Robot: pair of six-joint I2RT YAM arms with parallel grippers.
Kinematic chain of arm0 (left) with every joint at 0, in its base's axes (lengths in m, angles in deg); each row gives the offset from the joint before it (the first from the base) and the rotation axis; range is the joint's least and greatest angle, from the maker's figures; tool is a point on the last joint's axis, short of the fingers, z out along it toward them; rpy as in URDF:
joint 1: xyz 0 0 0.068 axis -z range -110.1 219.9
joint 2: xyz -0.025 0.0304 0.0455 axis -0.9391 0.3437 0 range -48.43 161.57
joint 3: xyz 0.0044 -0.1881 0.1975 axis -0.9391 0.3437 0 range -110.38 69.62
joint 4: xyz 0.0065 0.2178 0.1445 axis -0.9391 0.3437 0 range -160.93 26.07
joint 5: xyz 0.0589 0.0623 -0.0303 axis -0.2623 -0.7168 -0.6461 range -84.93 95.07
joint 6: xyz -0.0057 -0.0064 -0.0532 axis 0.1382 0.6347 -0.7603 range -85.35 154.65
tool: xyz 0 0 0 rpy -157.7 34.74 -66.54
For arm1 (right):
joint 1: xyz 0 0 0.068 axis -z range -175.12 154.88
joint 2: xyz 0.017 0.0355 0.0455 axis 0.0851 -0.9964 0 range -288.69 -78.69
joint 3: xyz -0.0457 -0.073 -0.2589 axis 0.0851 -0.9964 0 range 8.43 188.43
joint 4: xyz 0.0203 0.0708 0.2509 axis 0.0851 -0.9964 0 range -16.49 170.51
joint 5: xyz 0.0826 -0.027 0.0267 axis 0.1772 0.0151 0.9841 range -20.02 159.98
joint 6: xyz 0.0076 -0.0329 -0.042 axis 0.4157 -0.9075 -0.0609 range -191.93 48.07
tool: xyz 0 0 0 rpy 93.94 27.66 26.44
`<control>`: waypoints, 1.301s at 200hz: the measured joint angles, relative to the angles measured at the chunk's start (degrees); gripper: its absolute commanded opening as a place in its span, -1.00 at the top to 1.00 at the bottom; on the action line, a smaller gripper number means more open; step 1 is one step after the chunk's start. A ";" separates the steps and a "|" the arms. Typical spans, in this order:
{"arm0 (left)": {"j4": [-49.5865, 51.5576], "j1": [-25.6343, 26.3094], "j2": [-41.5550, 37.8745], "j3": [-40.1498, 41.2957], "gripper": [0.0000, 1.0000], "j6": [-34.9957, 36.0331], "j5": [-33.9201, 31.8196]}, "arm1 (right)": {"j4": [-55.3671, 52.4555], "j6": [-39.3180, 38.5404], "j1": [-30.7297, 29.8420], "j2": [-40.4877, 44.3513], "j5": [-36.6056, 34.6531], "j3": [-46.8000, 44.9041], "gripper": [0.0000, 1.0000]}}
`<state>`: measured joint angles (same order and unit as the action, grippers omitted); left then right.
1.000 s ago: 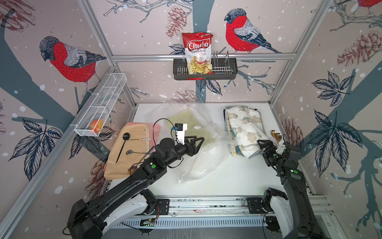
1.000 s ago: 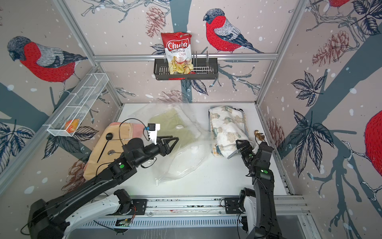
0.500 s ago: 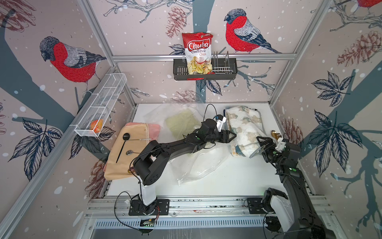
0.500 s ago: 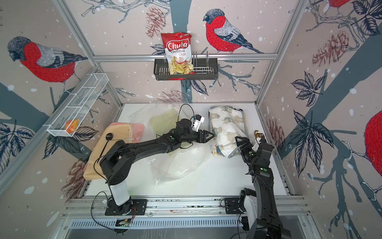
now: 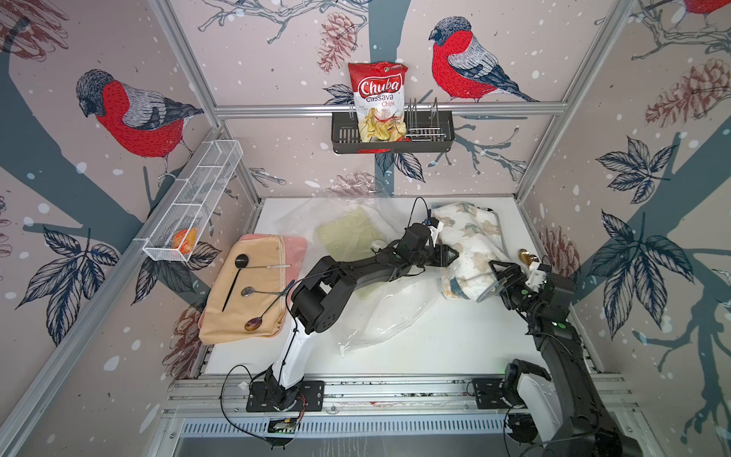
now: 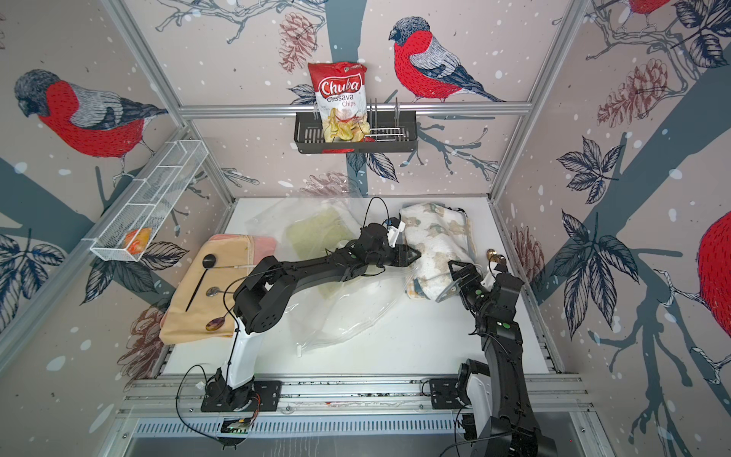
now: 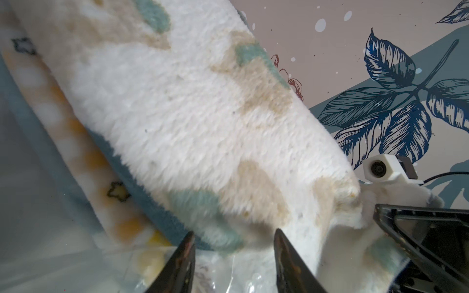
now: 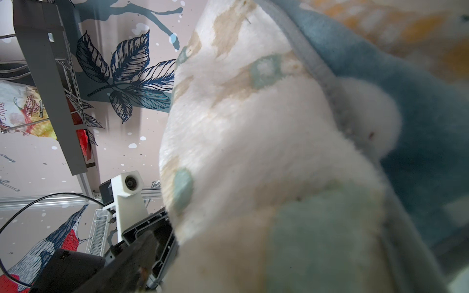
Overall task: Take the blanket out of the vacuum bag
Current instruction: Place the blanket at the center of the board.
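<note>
The blanket (image 5: pixel 470 233) (image 6: pixel 435 233), white fleece with teal and beige patches, lies folded at the back right. The vacuum bag (image 5: pixel 395 312) (image 6: pixel 348 312) sprawls crinkled across the middle, and its clear plastic reaches the blanket's near left end. My left gripper (image 5: pixel 453 255) (image 6: pixel 415 255) stretches over the bag to the blanket's left side. In the left wrist view its jaws (image 7: pixel 234 251) stand apart, with fleece (image 7: pixel 190 114) and plastic in the gap. My right gripper (image 5: pixel 494 279) (image 6: pixel 455 279) is open wide around the blanket's near corner. Fleece (image 8: pixel 253 126) fills the right wrist view, where one finger (image 8: pixel 142 253) shows.
A green cloth (image 5: pixel 352 233) lies inside the bag at the back. A folded tan cloth (image 5: pixel 245 292) with spoons on it sits at the left. A black basket (image 5: pixel 431 138) with a chips bag hangs on the back wall. A wire basket (image 5: pixel 190 209) hangs on the left wall. A brass object (image 5: pixel 526 257) sits by the right edge.
My left arm swung from mid-table across the bag to the blanket's left side, and its jaws narrowed. The right gripper stayed at the blanket's near corner.
</note>
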<state>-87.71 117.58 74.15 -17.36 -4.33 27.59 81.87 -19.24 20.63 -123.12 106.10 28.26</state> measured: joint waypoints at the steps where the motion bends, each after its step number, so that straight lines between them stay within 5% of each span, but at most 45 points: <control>1: -0.07 0.00 0.02 -0.02 0.11 0.00 0.00 | 0.02 0.00 0.00 -0.02 0.02 -0.02 -1.00; 19: -0.37 -0.17 1.64 -2.14 0.22 -0.04 0.13 | 0.55 0.26 0.00 -0.20 0.37 -0.59 -1.00; 62: -0.68 -0.37 3.76 -3.50 1.00 -0.07 0.37 | 0.96 1.29 0.00 0.50 0.92 -0.70 -1.00; 132: -1.29 -2.19 2.89 -3.76 1.00 0.00 0.15 | 0.70 1.29 0.00 1.70 1.36 -0.83 -1.00; 181: 0.74 -4.42 4.11 -11.08 1.00 1.44 -0.46 | 0.20 1.27 0.55 3.93 1.86 -2.03 -1.00; 260: 6.73 -5.70 7.58 -16.15 1.00 2.45 -1.66 | -7.15 0.44 6.91 10.19 6.38 -2.36 -1.00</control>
<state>-80.98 111.88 81.73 -33.52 -1.89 25.93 74.73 -18.80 27.54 -112.93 112.48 25.90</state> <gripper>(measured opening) 0.066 0.999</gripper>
